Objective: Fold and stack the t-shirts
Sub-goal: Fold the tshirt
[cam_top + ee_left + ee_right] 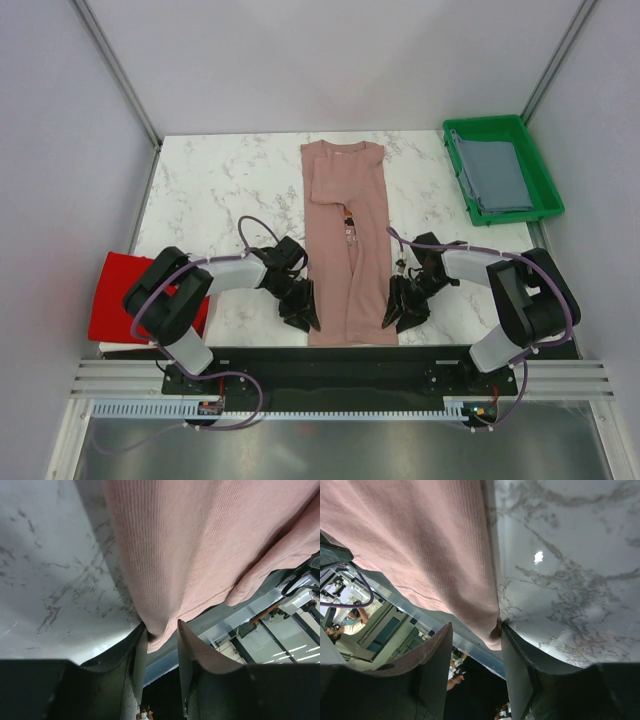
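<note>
The pink shirt point(345, 240) lies on the marble table point(210, 190) as a long narrow strip, collar at the far end and hem at the near edge. A gripper stands at each near corner of it.

The left gripper point(161, 625) is at the near left corner of the hem. Its fingers point(137, 655) are only a little way apart. The bunched corner of cloth sits between the tips and touches both. Whether it is truly clamped I cannot tell.

The right gripper point(476, 626) is at the near right corner. Its jaws are spread wider. The hem corner rests against one finger point(515, 650), and a clear gap separates the cloth from the other finger, so nothing is pinched there.

The red shirt point(130, 290) lies off to the left, beside the left arm. The grey-blue shirt point(495, 175) lies in the green tray point(540, 170) at the far right corner.
</note>
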`<state>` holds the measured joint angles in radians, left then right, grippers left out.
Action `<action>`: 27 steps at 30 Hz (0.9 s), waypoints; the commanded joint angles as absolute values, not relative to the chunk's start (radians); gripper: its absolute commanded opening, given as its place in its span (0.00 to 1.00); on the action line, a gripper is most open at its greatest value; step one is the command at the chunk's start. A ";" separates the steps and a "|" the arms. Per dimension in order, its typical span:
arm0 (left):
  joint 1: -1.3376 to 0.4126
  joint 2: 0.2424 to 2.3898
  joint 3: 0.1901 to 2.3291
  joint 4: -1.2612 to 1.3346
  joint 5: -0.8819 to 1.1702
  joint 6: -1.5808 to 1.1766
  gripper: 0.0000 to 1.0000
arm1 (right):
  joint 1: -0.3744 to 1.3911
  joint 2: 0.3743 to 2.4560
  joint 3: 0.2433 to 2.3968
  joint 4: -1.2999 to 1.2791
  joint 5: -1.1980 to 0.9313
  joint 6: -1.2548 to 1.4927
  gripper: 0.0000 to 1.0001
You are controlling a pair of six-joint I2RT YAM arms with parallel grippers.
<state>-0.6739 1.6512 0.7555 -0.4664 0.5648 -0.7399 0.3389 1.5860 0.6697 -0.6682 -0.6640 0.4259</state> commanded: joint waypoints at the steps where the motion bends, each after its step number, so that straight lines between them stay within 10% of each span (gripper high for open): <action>1: -0.684 1.629 0.703 -0.451 0.499 -0.772 0.38 | 0.350 1.597 0.646 -0.624 -0.621 0.445 0.51; 7: -0.684 1.609 0.681 -0.456 0.476 -0.773 0.21 | 0.356 1.592 0.635 -0.604 -0.643 0.460 0.39; 11: -0.683 1.609 0.707 -0.456 0.459 -0.752 0.02 | 0.356 1.585 0.660 -0.597 -0.684 0.463 0.01; 27: -0.503 1.542 1.056 -0.584 0.270 -0.473 0.02 | 0.223 1.552 1.035 -0.756 -0.761 0.316 0.00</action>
